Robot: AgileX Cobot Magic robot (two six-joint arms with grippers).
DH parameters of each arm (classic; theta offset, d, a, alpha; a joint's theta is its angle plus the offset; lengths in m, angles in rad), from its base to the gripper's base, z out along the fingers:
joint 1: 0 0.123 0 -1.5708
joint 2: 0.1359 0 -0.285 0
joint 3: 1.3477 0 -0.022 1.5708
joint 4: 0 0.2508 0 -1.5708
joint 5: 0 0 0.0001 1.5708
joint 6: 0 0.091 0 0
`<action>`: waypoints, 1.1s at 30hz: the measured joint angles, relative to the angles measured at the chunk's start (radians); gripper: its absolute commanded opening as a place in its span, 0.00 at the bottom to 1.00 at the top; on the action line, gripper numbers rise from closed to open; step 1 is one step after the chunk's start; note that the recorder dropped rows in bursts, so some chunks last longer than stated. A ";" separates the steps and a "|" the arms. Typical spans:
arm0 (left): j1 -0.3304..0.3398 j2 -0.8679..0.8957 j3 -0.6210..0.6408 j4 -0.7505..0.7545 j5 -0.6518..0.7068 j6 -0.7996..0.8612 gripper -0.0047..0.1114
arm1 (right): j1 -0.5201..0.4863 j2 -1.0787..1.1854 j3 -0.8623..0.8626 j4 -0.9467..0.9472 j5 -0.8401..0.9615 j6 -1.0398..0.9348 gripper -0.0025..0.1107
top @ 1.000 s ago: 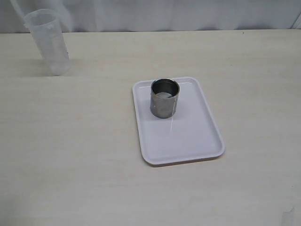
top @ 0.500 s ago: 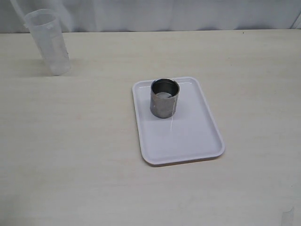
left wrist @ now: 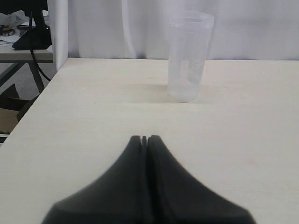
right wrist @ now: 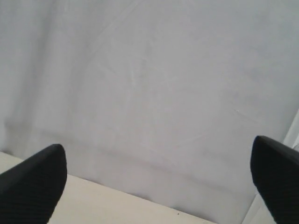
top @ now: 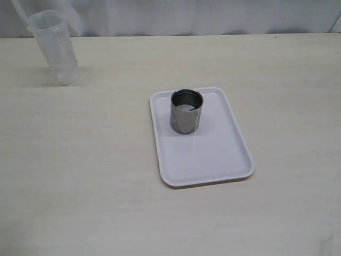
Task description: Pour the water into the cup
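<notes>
The short steel cup (top: 186,111) stands upright at the far end of a white tray (top: 213,160) in the middle of the table, with a pale pool of water (top: 186,108) glinting at its bottom. A tall translucent beaker (top: 54,47) stands alone at the far left corner; the left wrist view shows the beaker (left wrist: 188,56) well ahead of my left gripper (left wrist: 145,139), which is shut and holds nothing. My right gripper (right wrist: 159,161) is open wide and empty, facing the white curtain above the table's far edge. Neither gripper shows in the exterior view.
A white curtain (top: 186,16) hangs behind the table's far edge. In the left wrist view, the table's side edge runs past a desk with cables (left wrist: 25,35) and a cardboard box on the floor.
</notes>
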 measured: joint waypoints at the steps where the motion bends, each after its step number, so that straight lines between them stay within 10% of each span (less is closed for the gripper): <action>1: 0.000 0.000 0.000 0.000 0.000 0.000 0.04 | 0.000 0.000 0.011 0.026 0.000 -0.046 0.99; 33: 0.000 0.000 0.000 0.000 0.000 0.000 0.04 | -0.079 0.002 0.195 0.491 0.277 -0.133 0.99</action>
